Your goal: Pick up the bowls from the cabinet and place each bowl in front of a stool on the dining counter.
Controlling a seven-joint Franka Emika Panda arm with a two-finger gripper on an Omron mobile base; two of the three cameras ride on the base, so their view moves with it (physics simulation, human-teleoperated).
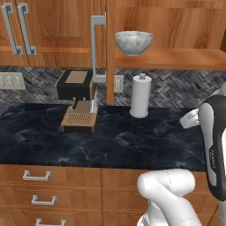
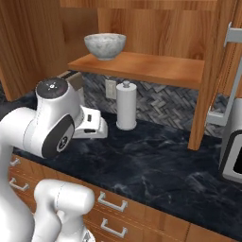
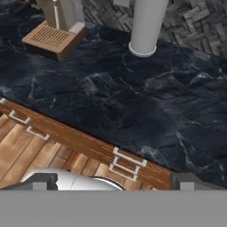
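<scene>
A speckled grey-white bowl (image 1: 133, 42) (image 2: 105, 45) stands upright at the left end of the open cabinet's wooden shelf (image 1: 176, 59) (image 2: 151, 68). The cabinet door (image 1: 106, 48) is swung out, showing its silver bar handle (image 1: 95, 48). My gripper (image 3: 115, 181) is open, its two dark fingertips (image 3: 44, 179) far apart with nothing between them. It hangs low over the front edge of the black counter, well below and in front of the bowl. The hand (image 2: 92, 124) (image 1: 190, 119) points down at the counter. The stool and the dining counter are out of view.
On the black marble counter (image 1: 114, 141) (image 3: 133, 102) stand a white paper towel roll (image 1: 140, 96) (image 2: 126, 106) (image 3: 146, 26) and a coffee machine (image 1: 77, 99) (image 3: 55, 31). Drawers with silver handles (image 1: 37, 176) (image 3: 126, 162) run below. A grey appliance (image 2: 231, 151) sits at the right.
</scene>
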